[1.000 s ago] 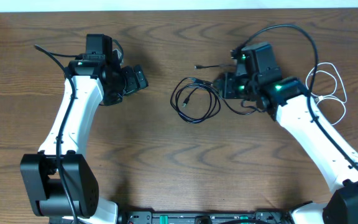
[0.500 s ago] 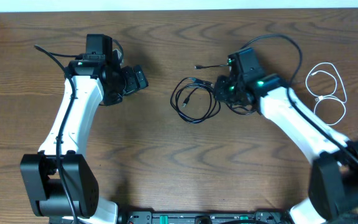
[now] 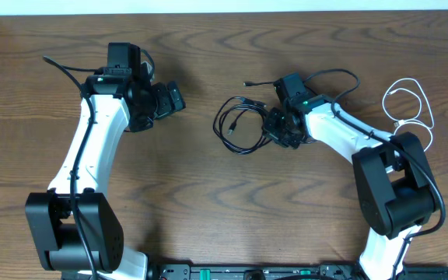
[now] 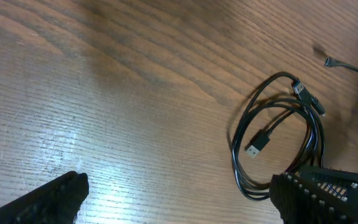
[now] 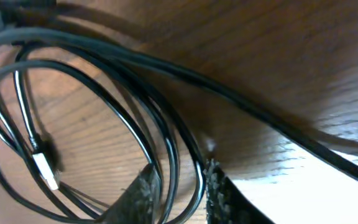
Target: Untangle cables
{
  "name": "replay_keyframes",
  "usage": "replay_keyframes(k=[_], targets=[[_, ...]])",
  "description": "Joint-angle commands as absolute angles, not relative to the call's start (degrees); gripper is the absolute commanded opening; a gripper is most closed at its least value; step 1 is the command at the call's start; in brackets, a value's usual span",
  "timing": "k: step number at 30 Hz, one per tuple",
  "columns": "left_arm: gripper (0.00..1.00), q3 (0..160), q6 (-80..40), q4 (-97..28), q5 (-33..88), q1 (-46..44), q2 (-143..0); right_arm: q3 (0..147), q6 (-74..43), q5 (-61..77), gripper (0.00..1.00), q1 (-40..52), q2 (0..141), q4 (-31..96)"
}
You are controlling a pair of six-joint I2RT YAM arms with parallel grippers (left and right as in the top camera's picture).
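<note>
Between the tips of the right gripper (image 5: pixel 179 196), drawn nearly together, a pinch on a couple of strands of the black cable (image 4: pixel 234 149) at the right-hand side of its coil. Best lifted only a little and drawn slowly rightward, away from the coil, watching for loops tightening instead of sliding free. Worth checking for one strand too many in the pinch: judging from the wrist view, more than one inside, so likely to drag the whole coil along rather than open it. Probably safer to let go and take a single strand near the plug (image 4: pixel 257 144) lying inside the loop, or near the loose end (image 3: pixel 247 82) pointing up and left.

Further out, the left gripper (image 4: pixel 185 199), spread wide and holding nothing, well apart from the coil. Possibly useful as an anchor on the coil's left edge during the pull.

Off to the right, the white cable (image 3: pixel 426 97), in its own loops, well apart from the black one.

Underneath, a dark wood-grain table (image 3: pixel 208 210), smooth with some glare, so probably little grip against a sliding cord. Beyond the far edge, only a pale strip (image 3: pixel 224 6); nothing more of the room on show.
</note>
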State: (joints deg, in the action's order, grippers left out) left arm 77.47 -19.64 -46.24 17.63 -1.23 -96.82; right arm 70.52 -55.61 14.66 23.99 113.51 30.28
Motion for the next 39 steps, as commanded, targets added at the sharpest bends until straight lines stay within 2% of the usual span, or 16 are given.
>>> replay_keyframes(k=[1,4,6,12,19,29,31,36,39], targets=[[0.98,77.06,-19.51,-46.44,16.84,-1.1,-97.1,69.91,-59.66,14.52,0.2,24.12,117.23,30.39],[0.98,77.06,-19.51,-46.44,16.84,-1.1,-97.1,69.91,-59.46,14.46,0.13,24.1,117.45,30.59],[0.98,77.06,-19.51,-46.44,16.84,-1.1,-97.1,69.91,-58.81,14.48,0.01,24.1,117.43,30.63],[0.98,77.06,-19.51,-46.44,16.84,-1.1,-97.1,70.06,-48.77,15.31,0.01,23.05,116.86,30.76],[0.98,77.06,-19.51,-46.44,16.84,-1.1,-97.1,70.11,-32.14,26.79,0.01,18.17,109.84,28.58],[0.98,77.06,-19.51,-46.44,16.84,-1.1,-97.1,70.08,-26.7,28.27,0.01,16.86,106.08,27.42],[0.98,77.06,-19.53,-46.44,16.84,-1.1,-97.1,70.08,-19.25,33.82,0.01,16.82,106.06,26.87],[0.98,77.06,-19.51,-46.44,16.84,-1.1,-97.1,70.08,5.85,64.31,0.01,15.77,106.06,26.87],[0.98,77.06,-19.51,-46.44,16.84,-1.1,-97.1,70.08,7.84,70.41,0.01,14.68,106.06,26.55]])
